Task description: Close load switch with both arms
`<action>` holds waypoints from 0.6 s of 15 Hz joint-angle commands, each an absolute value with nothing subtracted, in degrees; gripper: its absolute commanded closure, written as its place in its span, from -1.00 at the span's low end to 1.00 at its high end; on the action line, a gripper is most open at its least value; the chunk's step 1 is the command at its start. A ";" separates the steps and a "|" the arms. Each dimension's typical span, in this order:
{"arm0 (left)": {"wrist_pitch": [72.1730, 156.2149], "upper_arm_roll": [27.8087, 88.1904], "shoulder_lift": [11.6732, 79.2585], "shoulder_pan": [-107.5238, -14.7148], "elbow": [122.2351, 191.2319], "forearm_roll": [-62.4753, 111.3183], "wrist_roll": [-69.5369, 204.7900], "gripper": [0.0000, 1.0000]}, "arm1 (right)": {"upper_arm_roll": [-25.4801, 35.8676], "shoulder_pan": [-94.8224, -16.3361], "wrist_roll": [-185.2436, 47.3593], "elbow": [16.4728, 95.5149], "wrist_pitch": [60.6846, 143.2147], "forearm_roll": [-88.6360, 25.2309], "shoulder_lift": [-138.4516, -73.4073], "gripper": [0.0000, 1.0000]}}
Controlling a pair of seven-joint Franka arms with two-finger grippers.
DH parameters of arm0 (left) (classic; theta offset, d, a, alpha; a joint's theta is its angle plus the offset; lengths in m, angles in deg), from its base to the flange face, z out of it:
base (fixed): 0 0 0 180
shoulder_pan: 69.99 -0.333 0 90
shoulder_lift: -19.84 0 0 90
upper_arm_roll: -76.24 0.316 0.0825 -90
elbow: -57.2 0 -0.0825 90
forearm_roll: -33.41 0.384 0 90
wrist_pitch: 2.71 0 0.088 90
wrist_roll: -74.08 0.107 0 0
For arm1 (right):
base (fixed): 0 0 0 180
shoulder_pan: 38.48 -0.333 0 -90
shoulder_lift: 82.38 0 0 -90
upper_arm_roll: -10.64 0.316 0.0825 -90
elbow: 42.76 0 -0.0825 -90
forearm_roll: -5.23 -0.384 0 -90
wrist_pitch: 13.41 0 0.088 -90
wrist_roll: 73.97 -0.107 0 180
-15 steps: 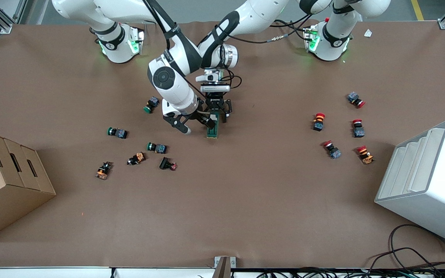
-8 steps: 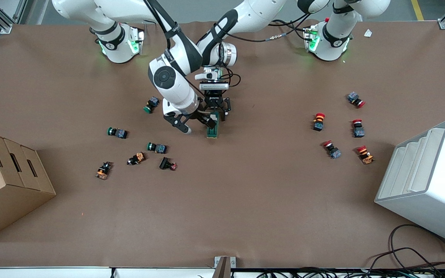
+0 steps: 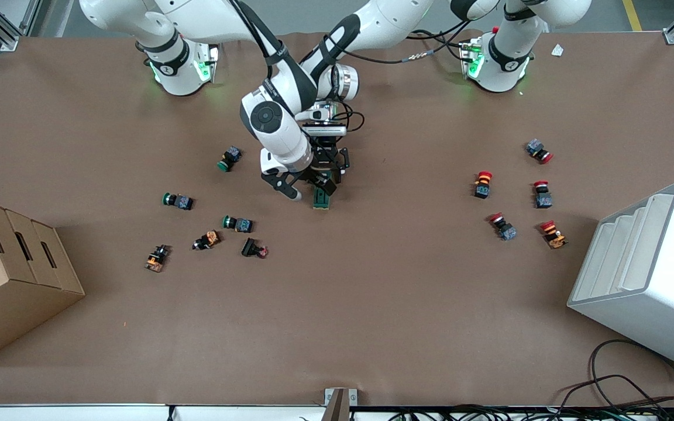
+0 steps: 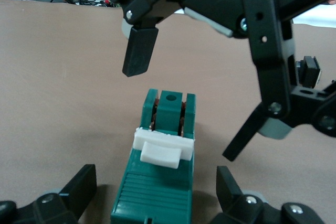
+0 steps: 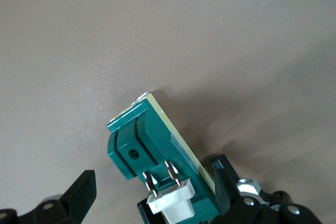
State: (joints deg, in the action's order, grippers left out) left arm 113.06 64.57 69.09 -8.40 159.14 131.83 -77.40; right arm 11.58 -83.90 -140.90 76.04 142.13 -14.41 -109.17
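Though no writing legible, both claws gape around load switch (image 3: 321, 198).

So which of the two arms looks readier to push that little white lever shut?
The right, probably. Its tool hangs open directly over the white lever of the load switch. The left tool straddles the switch's body, open, better placed to steady it.

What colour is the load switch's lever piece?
White, on the dark-green load switch; clearest in the left wrist view.
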 commanded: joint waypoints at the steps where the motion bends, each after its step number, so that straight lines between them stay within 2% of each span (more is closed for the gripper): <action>1: 113.84 64.55 70.12 -8.03 157.83 131.59 -78.50 -1.00 | 11.17 -84.80 -141.21 76.15 142.60 -15.77 -108.92 -1.00; 9: 113.75 64.55 70.21 -8.03 157.83 131.59 -78.85 -1.00 | 11.17 -86.56 -141.21 74.57 146.20 -15.86 -112.08 -1.00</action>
State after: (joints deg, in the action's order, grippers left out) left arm 113.06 64.57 69.09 -8.40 159.13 131.83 -77.71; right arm 11.59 -85.61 -140.91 75.55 145.69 -14.46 -111.45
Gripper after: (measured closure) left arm 0.000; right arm 0.000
